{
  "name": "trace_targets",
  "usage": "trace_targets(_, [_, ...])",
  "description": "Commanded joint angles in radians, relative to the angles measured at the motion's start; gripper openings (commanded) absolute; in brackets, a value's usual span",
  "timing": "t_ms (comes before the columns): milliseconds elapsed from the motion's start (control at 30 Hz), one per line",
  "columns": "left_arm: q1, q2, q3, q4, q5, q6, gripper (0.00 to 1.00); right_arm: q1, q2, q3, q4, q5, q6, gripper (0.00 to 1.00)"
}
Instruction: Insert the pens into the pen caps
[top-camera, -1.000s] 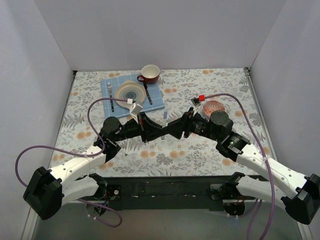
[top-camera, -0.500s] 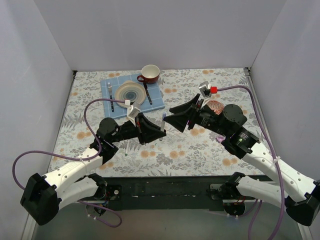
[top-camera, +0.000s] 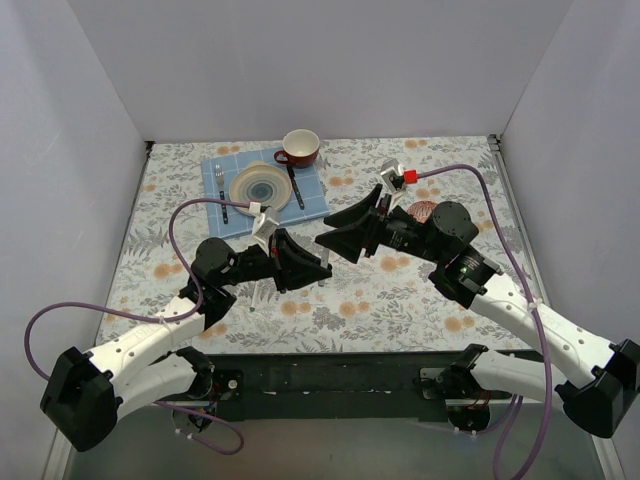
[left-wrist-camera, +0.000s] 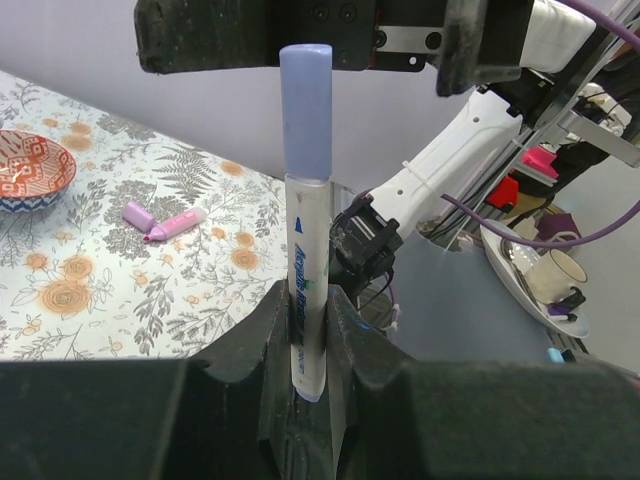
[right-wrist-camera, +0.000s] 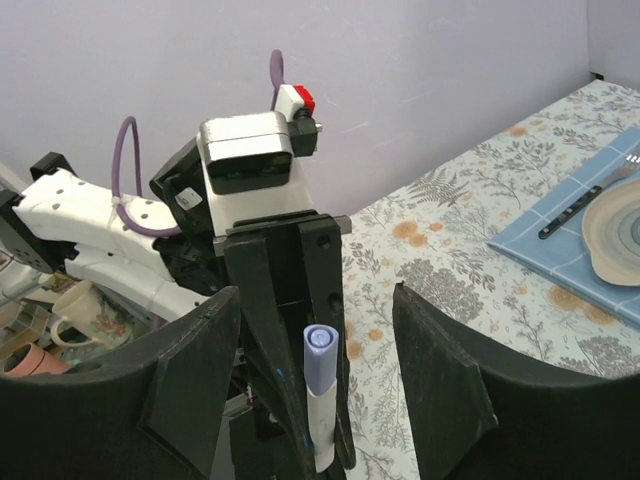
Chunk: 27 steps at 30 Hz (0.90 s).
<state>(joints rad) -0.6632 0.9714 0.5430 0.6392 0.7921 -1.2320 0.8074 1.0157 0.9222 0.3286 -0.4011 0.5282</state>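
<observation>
My left gripper is shut on a slim white pen and holds it upright above the table. A lilac pen cap sits on the pen's top end. My right gripper is open and empty, with its jaws wide on either side of the capped pen and not touching it. In the top view the left gripper and right gripper face each other over the middle of the table. A pale pink pen and a loose lilac cap lie on the floral cloth.
A blue placemat at the back carries a plate, fork and knife, with a red cup behind. A red patterned bowl stands behind the right arm. Walls enclose three sides.
A second ago the two grippers were together at the pen. The right gripper has opened slightly and moved up; the lilac cap stays on the pen in the left gripper.
</observation>
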Motion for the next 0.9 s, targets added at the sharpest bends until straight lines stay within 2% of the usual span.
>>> trace_targets(0, [0.001, -0.008, -0.018, 0.045, 0.024, -0.017, 0.0, 0.003, 0.012, 0.026, 0.148, -0.07, 0.042, 0.68])
trace_targets(200, [0.001, -0.011, -0.018, 0.05, 0.029, -0.02, 0.0, 0.003, 0.026, 0.02, 0.167, -0.084, 0.056, 0.64])
trace_targets(867, [0.001, -0.005, -0.021, 0.074, 0.038, -0.03, 0.0, 0.001, 0.052, -0.008, 0.178, -0.104, 0.065, 0.61])
